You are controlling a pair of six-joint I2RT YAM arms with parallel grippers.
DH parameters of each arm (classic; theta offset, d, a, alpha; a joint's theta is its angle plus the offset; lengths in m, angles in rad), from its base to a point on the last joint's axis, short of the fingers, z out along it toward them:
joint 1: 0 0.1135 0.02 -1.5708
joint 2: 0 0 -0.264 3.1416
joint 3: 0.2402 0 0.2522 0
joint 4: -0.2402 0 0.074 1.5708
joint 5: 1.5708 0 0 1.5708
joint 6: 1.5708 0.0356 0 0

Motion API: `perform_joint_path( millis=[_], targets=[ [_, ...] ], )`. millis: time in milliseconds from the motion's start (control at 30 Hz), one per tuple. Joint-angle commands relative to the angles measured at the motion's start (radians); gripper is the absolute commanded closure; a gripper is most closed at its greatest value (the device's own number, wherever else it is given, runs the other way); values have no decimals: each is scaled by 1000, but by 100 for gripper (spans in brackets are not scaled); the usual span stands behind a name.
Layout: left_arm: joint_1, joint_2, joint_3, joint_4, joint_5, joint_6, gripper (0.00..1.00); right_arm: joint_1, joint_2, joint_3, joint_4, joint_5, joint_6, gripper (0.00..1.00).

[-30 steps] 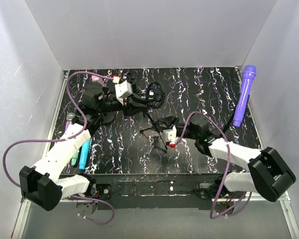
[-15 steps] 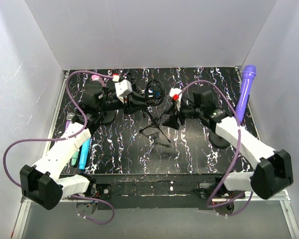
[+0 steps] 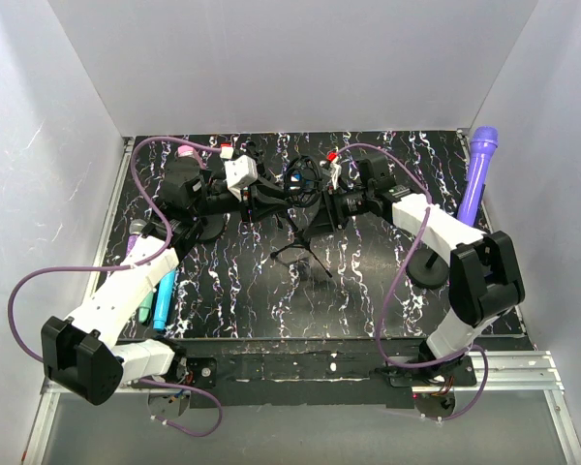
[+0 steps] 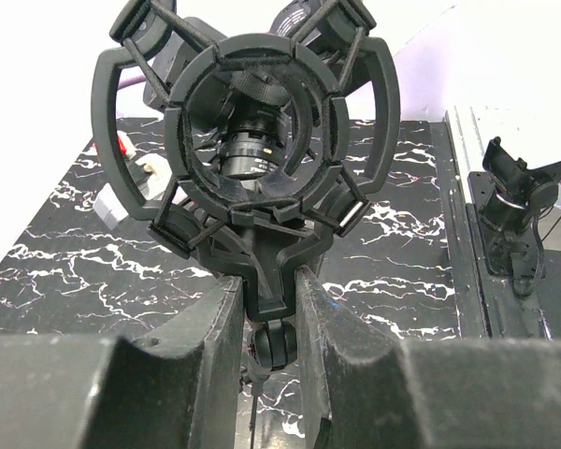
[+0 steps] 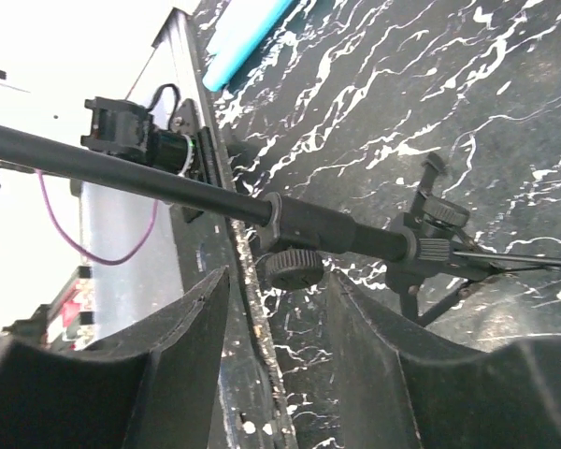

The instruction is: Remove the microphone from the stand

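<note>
Right tool swings up beside the stand pole, jaws apart and empty, while left tool clamps the shock mount, likely bracing for removal.

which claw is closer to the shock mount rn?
Left. The left claw is shut on the shock mount at its stem. The right claw is open around the stand pole, off the mount.

The left arm and right arm show white links, black joints, purple cables, black fingers.
</note>
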Motion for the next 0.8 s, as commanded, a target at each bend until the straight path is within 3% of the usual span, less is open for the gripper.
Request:
perform_joint_path(
  millis=[0, 300, 467, 533, 667, 767],
  targets=[
    [8, 0, 7, 49, 6, 24, 100, -2, 33, 53, 59, -122, 109, 52],
    [8, 8, 13, 35, -1, 30, 100, -2, 45, 25, 112, -84, 76, 85],
    [8, 11, 26, 18, -19, 13, 100, 10, -42, -50, 141, 63, -105, 99],
    [8, 12, 29, 15, -33, 5, 100, 31, -119, -125, 201, 166, -235, 99],
    [8, 18, 27, 20, -57, -7, 100, 106, -269, -350, 483, 327, -659, 99],
    [8, 22, 33, 18, -62, -8, 100, 171, -332, -571, 829, 404, -1018, 99]
  ],
)
